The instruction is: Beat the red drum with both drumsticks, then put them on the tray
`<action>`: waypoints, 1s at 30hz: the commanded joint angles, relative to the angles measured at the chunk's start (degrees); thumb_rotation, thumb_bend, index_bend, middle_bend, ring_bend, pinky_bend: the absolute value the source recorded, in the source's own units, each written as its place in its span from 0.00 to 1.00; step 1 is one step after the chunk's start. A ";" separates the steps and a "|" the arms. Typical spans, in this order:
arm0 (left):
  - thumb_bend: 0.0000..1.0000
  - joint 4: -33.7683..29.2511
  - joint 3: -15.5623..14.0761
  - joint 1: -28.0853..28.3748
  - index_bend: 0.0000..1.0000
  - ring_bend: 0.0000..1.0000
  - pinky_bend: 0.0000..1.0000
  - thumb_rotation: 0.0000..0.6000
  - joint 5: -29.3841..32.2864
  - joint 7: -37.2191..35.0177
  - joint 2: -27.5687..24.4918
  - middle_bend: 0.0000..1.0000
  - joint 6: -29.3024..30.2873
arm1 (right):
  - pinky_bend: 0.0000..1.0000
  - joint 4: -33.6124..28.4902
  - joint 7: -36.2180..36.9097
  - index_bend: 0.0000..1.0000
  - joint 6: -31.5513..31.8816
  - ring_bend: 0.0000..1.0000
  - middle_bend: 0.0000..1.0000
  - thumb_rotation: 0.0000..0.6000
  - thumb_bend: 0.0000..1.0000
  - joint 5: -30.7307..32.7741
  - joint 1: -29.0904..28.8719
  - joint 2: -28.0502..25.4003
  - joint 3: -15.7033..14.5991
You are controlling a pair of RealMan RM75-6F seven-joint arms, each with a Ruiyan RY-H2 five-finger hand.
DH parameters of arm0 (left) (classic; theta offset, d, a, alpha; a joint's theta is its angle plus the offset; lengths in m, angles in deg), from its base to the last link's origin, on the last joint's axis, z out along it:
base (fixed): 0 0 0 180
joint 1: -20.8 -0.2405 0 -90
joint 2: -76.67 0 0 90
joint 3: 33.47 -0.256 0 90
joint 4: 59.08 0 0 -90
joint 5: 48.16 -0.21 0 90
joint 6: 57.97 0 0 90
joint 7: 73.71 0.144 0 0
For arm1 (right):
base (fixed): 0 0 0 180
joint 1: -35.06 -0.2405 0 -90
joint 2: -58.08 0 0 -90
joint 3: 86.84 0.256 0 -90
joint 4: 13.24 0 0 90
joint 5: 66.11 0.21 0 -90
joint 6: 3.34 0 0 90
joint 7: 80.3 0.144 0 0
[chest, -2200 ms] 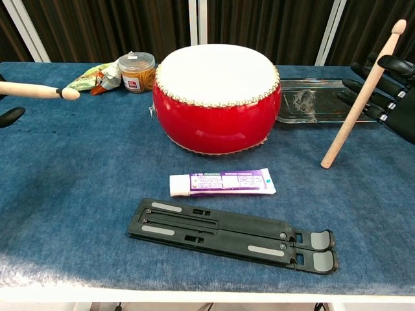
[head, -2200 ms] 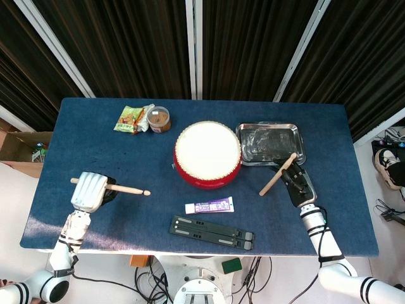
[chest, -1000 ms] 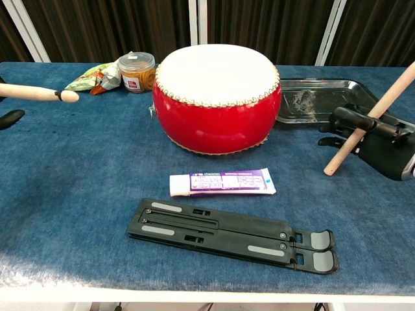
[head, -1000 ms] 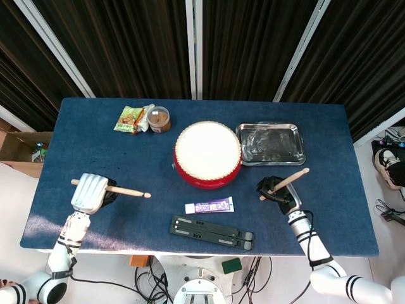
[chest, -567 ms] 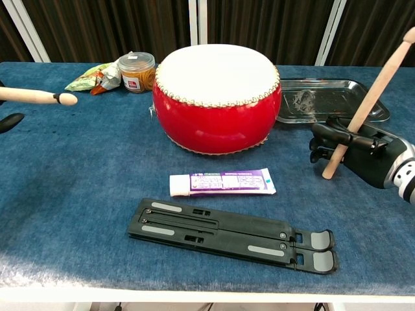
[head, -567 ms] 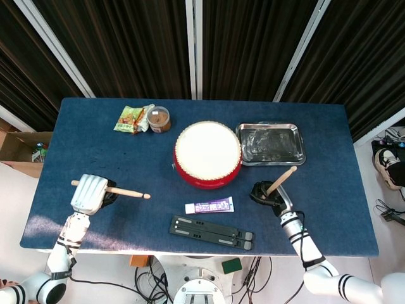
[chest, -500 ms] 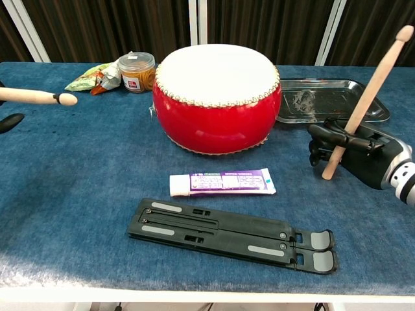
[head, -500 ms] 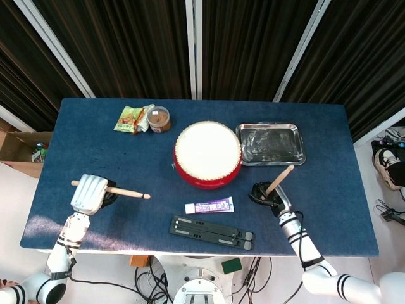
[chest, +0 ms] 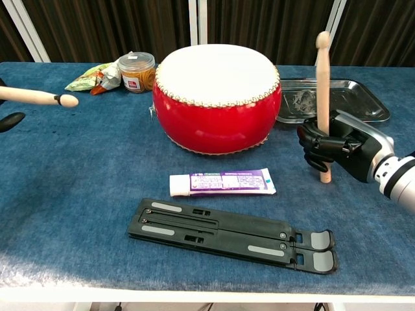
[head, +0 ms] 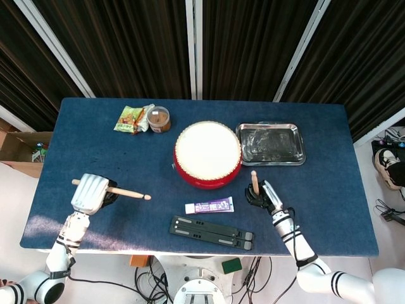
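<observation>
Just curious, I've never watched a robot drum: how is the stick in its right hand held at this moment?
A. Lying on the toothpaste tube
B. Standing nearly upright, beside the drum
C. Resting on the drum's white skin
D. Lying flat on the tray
B: the right hand grips its drumstick nearly upright, tip up, just right of the red drum.

Print on the toothpaste tube (chest: pixel 222 183) and jar (chest: pixel 137 72) label is too small to read.

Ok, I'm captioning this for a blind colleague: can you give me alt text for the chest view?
The right hand holds a drumstick upright beside a red drum on a blue table, with a metal tray behind. A second drumstick juts in at the left edge; a toothpaste tube and black folding stand lie in front.
</observation>
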 commanded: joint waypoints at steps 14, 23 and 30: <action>0.38 -4.34 2.96 6.70 1.00 1.00 1.00 1.00 -1.24 4.29 -4.88 1.00 -6.42 | 1.00 -29.19 -51.00 1.00 -18.58 1.00 1.00 1.00 0.93 11.84 -10.12 -37.75 2.65; 0.38 -2.28 10.20 15.77 1.00 1.00 1.00 1.00 7.47 7.86 0.27 1.00 -15.89 | 1.00 -31.79 -64.64 1.00 -31.12 1.00 1.00 1.00 0.93 27.85 -23.51 -46.92 6.86; 0.38 3.48 14.63 22.38 1.00 1.00 1.00 1.00 17.66 12.46 6.36 1.00 -21.83 | 1.00 -28.41 -76.11 1.00 -33.70 1.00 1.00 1.00 0.93 43.93 -36.84 -45.27 1.96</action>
